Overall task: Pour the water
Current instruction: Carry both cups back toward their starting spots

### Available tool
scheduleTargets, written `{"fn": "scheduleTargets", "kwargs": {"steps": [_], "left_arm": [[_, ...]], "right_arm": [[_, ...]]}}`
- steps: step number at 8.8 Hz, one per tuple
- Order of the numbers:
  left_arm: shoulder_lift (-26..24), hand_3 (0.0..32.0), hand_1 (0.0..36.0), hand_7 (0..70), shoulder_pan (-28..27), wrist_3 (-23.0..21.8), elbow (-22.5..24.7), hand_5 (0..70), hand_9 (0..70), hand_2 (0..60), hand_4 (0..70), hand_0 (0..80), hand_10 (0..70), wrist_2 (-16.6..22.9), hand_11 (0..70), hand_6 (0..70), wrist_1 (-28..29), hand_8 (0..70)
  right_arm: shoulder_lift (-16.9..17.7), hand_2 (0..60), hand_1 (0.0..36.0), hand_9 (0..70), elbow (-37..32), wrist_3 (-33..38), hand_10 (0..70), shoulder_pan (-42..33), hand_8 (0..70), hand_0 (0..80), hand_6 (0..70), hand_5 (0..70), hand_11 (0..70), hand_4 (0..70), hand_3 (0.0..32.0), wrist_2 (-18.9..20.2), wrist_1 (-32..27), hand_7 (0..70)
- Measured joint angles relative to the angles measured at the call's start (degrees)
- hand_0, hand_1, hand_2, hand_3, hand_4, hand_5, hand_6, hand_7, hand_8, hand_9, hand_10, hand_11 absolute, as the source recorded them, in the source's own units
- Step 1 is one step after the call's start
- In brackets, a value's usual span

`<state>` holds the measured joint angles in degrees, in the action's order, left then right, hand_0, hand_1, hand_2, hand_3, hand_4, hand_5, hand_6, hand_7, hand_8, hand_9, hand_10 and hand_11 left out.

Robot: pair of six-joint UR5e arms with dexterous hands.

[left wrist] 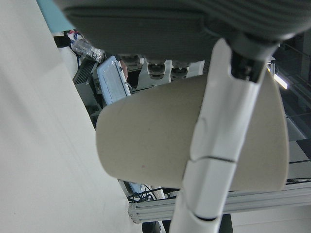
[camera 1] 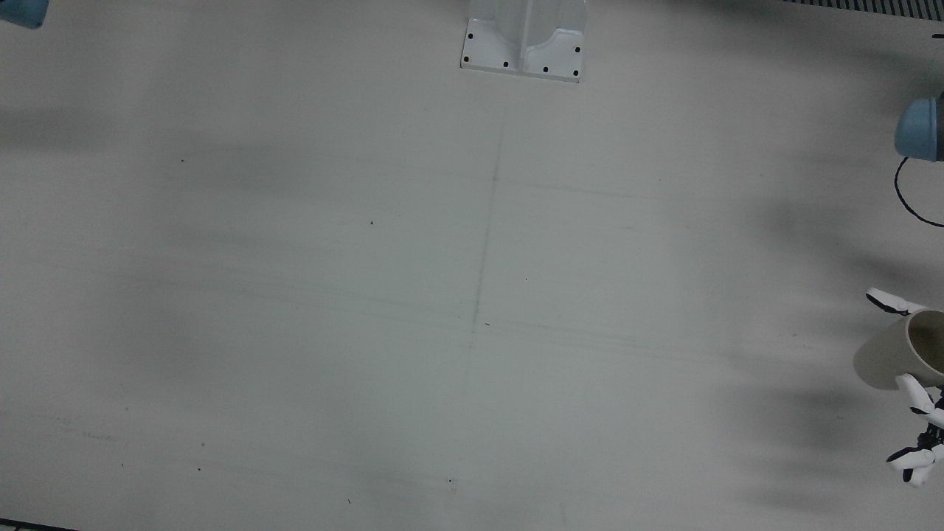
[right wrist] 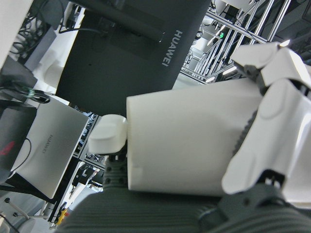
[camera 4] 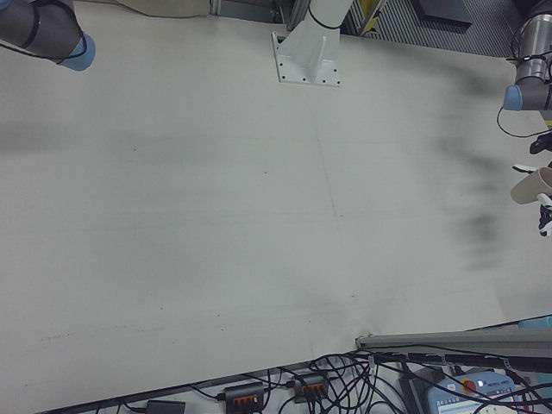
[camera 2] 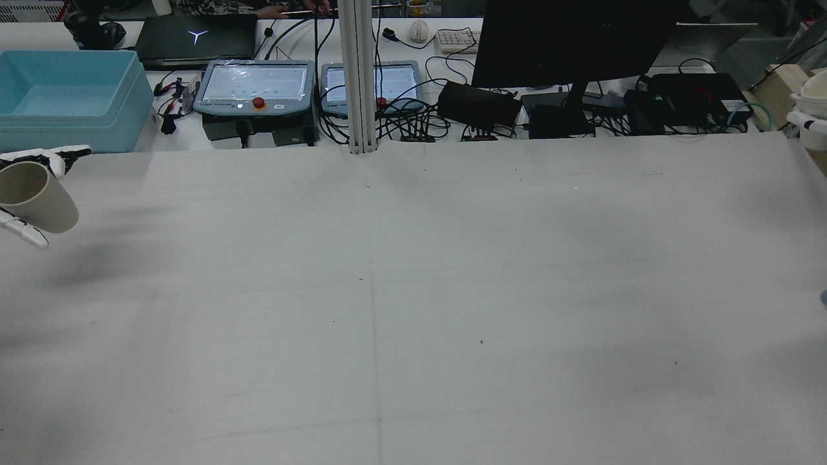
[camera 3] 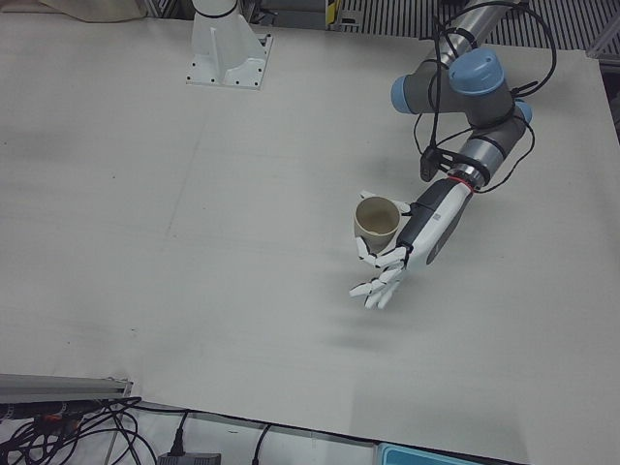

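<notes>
Beige cup [camera 3: 379, 219], gripped in left hand [camera 3: 412, 240], aloft over bench [camera 3: 194, 242], well off from white pedestal [camera 3: 227, 53], mouth tilted up. White cup [right wrist: 189, 138], clasped by right hand [right wrist: 262, 131], near black monitor [camera 2: 568, 39].

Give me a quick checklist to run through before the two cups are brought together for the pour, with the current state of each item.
1. Left robot hand grips the beige paper cup: ok.
2. Beige cup mouth open and unobstructed: ok.
3. Right robot hand grips the white cup: ok.
4. Water in the white cup: cannot tell.
5. Cups close enough to pour: not ok, they sit at opposite table edges.
6. Table between them free of obstacles: ok.
</notes>
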<state>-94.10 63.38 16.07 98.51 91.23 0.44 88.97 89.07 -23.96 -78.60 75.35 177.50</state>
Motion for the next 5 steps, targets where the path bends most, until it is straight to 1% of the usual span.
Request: {"fn": "scheduleTargets", "kwargs": {"steps": [1, 2, 3, 4, 5], "left_arm": [[1.9, 0.0, 23.0, 18.9, 1.1, -0.4, 0.0, 70.0, 4.6, 0.0, 59.0, 80.0, 2.2, 0.2, 5.0, 10.7, 1.7, 8.0], [3.8, 0.0, 23.2, 19.3, 1.8, -0.8, -0.1, 70.0, 4.7, 0.0, 58.9, 80.0, 2.2, 0.2, 5.1, 10.7, 3.5, 8.1], [5.6, 0.0, 22.3, 19.2, 2.1, -1.1, -0.8, 70.0, 4.6, 0.0, 58.5, 80.0, 2.2, 0.2, 5.0, 10.6, 5.9, 8.0], [7.1, 0.0, 21.2, 19.3, 2.2, -1.2, -1.9, 70.0, 4.6, 0.0, 57.1, 80.0, 2.3, 0.1, 5.1, 10.3, 8.2, 7.9], [8.2, 0.0, 20.9, 19.6, 2.2, -1.3, -3.1, 70.0, 4.8, 0.0, 57.0, 80.0, 2.5, 0.1, 5.3, 10.4, 10.2, 8.0]], "right_arm": [[0.1, 47.8, 8.5, 68.0, -6.9, 0.6, 70.0, 0.0, 50.0, 40.6, 59.9, 64.2, 70.0, 37.5, 0.0, 0.2, -5.9, 70.0], [-0.1, 45.5, 7.6, 67.5, -12.8, 0.7, 70.0, 0.1, 49.6, 40.3, 59.6, 63.0, 70.0, 37.9, 0.0, 0.3, -10.5, 70.0], [-0.8, 38.2, 6.7, 65.2, -17.9, 0.1, 70.0, 0.2, 48.1, 41.7, 58.5, 61.7, 70.0, 38.8, 0.0, 0.4, -14.3, 70.0], [-2.6, 12.1, 9.4, 37.4, -22.7, -0.6, 42.6, 0.5, 27.9, 47.7, 36.2, 37.9, 60.8, 30.5, 0.0, 0.4, -17.2, 43.4], [-5.0, 0.0, 7.5, 0.0, -26.9, -1.2, 2.2, 1.1, 1.2, 48.0, 1.7, 0.5, 3.8, 0.1, 18.4, 0.3, -19.1, 1.4]]}}
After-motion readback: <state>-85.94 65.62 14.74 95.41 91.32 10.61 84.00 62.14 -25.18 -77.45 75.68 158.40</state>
